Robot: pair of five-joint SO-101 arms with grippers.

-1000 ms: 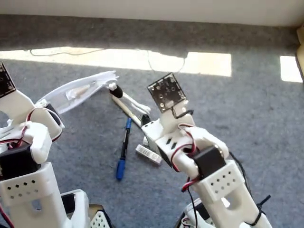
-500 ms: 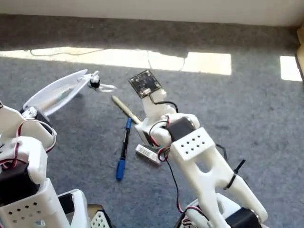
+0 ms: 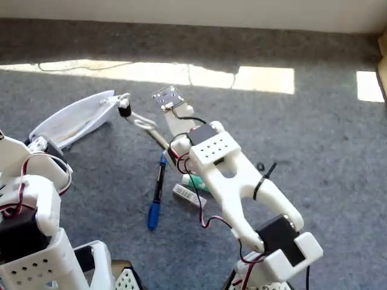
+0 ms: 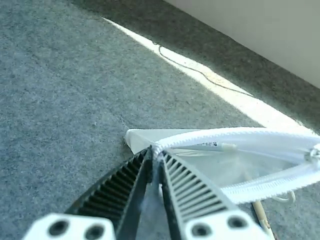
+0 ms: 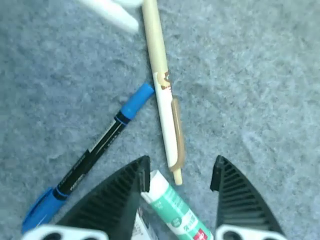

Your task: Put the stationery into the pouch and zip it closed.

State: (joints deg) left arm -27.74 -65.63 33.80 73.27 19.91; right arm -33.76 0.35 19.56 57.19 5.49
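Note:
A clear pouch (image 3: pixel 75 118) lies open on the grey carpet at the left, its black zip pull (image 3: pixel 125 109) and ring toward the middle. My left gripper (image 4: pixel 154 161) is shut on the pouch's (image 4: pixel 235 162) corner, and a white pen (image 4: pixel 207 146) lies inside. On the carpet lie a beige pen (image 5: pixel 162 85), a blue pen (image 5: pixel 92 152) and a green-and-white tube (image 5: pixel 175 210). My right gripper (image 5: pixel 177 175) hovers open just above the beige pen's clip end. The blue pen (image 3: pixel 156 190) and a white eraser (image 3: pixel 189 196) lie beside my right arm.
A thin cable (image 3: pixel 199 75) runs across the sunlit strip of carpet at the back. A pale wall (image 3: pixel 193 12) borders the far side. Open carpet stretches to the right of my right arm.
My right arm has swung forward and down over the pens, its gripper now low above the beige pen. The pouch's open end has dropped and shifted left.

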